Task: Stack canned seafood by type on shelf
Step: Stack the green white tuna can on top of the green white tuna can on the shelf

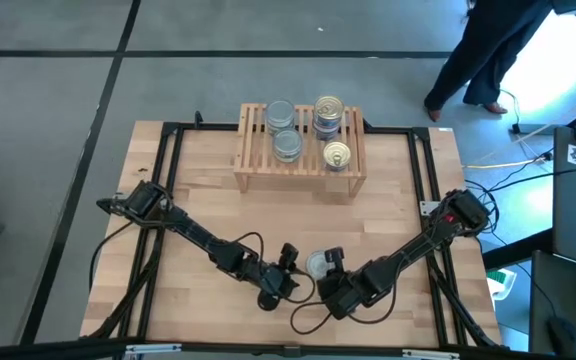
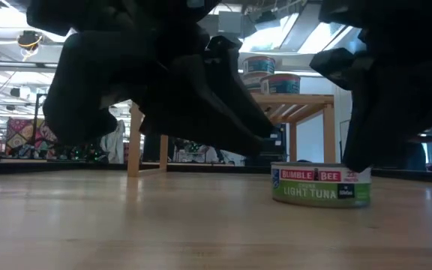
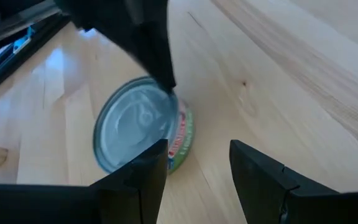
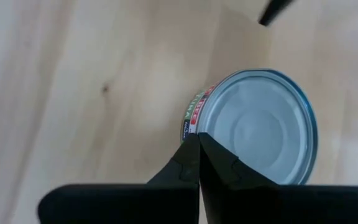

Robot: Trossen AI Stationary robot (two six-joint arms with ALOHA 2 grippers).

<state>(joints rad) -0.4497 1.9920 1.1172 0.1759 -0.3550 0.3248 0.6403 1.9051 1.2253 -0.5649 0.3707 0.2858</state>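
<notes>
One silver-topped tin with a green and red label stands flat on the wooden table near its front edge, between my two grippers. My left gripper is open just left of it; the tin lies ahead of the gap and to one side, untouched. My right gripper is shut at the tin's right side. On the light-wood shelf at the far side stand two silver-topped tins, a gold-topped stack and one more gold-topped tin. My right gripper has its shut fingertips at the tin's top rim, on the tin's right side. The fingers slant down from the table's right and near side. The tin stands flat on the table, top up.
Black frame rails run along the table's left and right sides. Cables loop in the air from the arms' wrists. A person's legs show on the floor beyond the far right corner. Bare tabletop lies between the tin and the shelf.
</notes>
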